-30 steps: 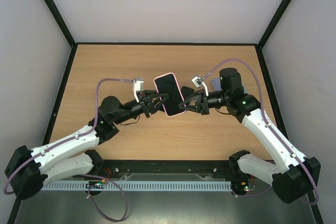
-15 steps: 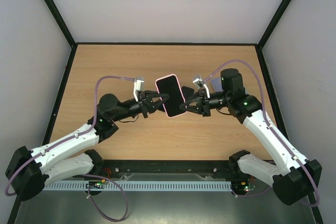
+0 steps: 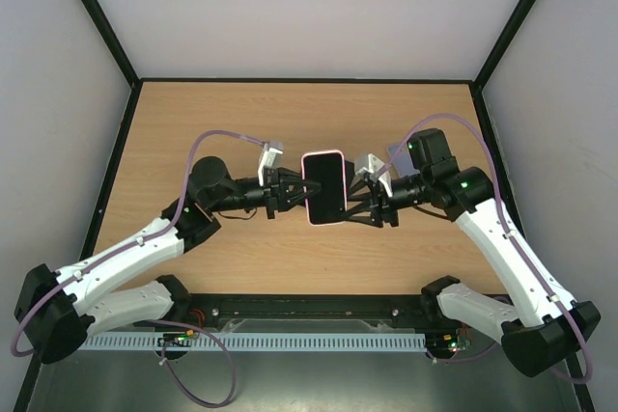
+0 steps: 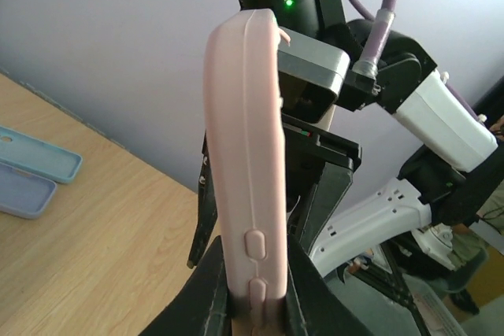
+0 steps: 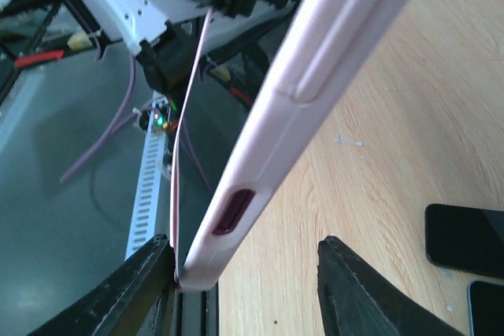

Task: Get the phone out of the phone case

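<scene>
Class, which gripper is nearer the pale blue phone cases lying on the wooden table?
Right. The right gripper is in front of the pale blue phone cases; the left gripper is beyond the pink phone case, farther away.

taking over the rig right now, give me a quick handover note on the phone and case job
Grippers: the left gripper is shut on one long edge of the pink case and holds it above the table. The right gripper is open, with its fingers on either side of the opposite edge, not clamped.
Things: the phone sits in the case, screen facing up.
Done: the case is lifted and held between the two arms.
Left: get a grip with the right gripper, then work the phone out of the case.
</scene>
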Robot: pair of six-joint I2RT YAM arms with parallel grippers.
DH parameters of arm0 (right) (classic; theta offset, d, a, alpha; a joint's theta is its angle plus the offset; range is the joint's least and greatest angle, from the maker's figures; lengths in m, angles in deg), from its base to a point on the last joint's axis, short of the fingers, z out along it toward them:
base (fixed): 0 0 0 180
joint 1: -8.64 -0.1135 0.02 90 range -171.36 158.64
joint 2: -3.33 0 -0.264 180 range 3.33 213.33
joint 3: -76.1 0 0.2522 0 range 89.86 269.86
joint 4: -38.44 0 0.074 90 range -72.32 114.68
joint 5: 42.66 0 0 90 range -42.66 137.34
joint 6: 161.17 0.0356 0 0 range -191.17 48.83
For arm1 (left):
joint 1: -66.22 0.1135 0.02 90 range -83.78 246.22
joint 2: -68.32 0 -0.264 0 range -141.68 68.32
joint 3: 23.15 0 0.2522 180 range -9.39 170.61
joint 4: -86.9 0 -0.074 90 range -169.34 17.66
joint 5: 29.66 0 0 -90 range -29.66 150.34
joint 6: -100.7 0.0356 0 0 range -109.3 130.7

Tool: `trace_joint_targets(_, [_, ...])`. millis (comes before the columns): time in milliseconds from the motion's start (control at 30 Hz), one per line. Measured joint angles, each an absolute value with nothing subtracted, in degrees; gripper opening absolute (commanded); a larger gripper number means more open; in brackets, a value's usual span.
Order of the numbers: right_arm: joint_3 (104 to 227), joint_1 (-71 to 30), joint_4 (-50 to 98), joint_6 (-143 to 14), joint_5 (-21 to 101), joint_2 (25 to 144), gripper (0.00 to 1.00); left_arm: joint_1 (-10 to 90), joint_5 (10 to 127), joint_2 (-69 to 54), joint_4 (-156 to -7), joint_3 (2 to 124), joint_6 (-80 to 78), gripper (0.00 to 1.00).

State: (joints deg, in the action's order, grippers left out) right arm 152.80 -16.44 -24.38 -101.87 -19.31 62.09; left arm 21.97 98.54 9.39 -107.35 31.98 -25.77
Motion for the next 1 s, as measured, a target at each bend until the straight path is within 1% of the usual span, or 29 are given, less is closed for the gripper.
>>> trace_joint_targets(133, [152.8,-16.5,-29.2,-108.3,-18.4,62.0,0.43,22.1,100.3,8.9,-106.6,32.1,-25.2,0.02])
trace_joint_targets(267, [152.8,-16.6,-30.6,-110.3,-18.2,61.7,0.41,22.1,101.5,7.4,-107.1,32.1,-25.9,0.02])
trace_joint_targets(367, [152.8,-16.7,-30.6,-110.7,-18.3,61.5,0.42,22.1,102.3,6.0,-107.7,32.1,-26.9,0.02])
trace_joint_targets(467, [152.8,-16.9,-30.6,-110.8,-18.7,61.5,0.46,22.1,102.6,5.2,-108.6,32.1,-27.7,0.02])
trace_joint_targets(567, [152.8,-17.4,-30.9,-110.9,-19.4,61.5,0.46,22.2,102.6,5.2,-109.6,32.1,-28.5,0.02])
trace_joint_targets(1000, [152.8,-18.7,-33.9,-115.1,-18.7,60.8,0.27,22.1,104.2,3.1,-113.8,32.8,-32.3,0.02])
